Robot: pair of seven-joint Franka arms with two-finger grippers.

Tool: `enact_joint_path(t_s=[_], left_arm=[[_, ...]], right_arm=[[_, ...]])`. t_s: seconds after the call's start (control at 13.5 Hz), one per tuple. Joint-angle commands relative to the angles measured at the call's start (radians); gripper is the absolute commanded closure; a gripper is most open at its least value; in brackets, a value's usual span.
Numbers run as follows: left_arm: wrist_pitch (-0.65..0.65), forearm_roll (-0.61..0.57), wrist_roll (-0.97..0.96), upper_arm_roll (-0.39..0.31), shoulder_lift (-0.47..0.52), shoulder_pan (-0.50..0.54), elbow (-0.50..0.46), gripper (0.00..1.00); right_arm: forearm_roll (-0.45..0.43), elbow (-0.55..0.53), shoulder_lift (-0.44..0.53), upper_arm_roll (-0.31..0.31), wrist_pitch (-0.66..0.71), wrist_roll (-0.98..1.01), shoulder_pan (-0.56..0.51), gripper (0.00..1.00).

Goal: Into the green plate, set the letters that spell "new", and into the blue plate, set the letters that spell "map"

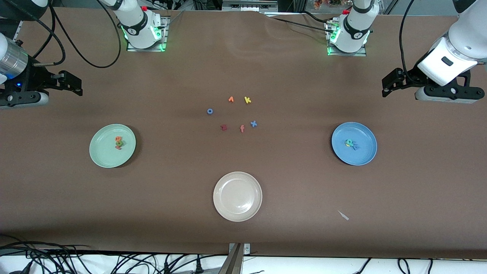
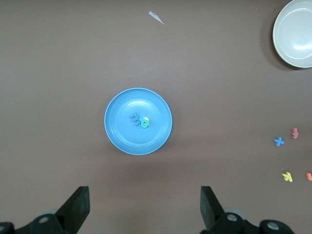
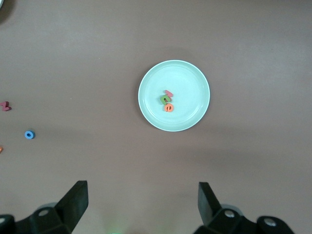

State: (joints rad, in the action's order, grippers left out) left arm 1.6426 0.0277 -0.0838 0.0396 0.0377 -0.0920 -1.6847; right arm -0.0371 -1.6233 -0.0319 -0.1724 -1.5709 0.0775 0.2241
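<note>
Foam-light, soft: 3 tiny letters (image 3: 167, 101) in round mint-green plate (image 3: 195, 78), 3 (image 2: 139, 120) in sky-blue plate (image 2: 117, 131); pinch edges. Left gripper (image 2: 144, 207), right gripper (image 3: 142, 204): fingers apart, empty, waiting.

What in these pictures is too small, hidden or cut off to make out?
- Front view: the letters in the green plate and blue plate are too tiny and piled together to read.
- Left wrist view: the cream plate and one orange letter are cut by the edge.
- Both wrist views: the arms are out of frame.
</note>
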Motion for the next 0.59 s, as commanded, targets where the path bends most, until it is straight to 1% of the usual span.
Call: enact_joint_path(t_s=[0.0, 0.52], left_arm=[[-0.018, -0.029, 0.006, 0.000, 0.013, -0.006, 0.002, 0.00], [-0.029, -0.029, 0.006, 0.000, 0.013, -0.006, 0.002, 0.00]], right_arm=[[0.019, 0.010, -0.005, 0.004, 0.015, -0.015, -0.014, 0.00], [0.019, 0.010, -0.006, 0.004, 0.017, -0.012, -0.014, 0.00]])
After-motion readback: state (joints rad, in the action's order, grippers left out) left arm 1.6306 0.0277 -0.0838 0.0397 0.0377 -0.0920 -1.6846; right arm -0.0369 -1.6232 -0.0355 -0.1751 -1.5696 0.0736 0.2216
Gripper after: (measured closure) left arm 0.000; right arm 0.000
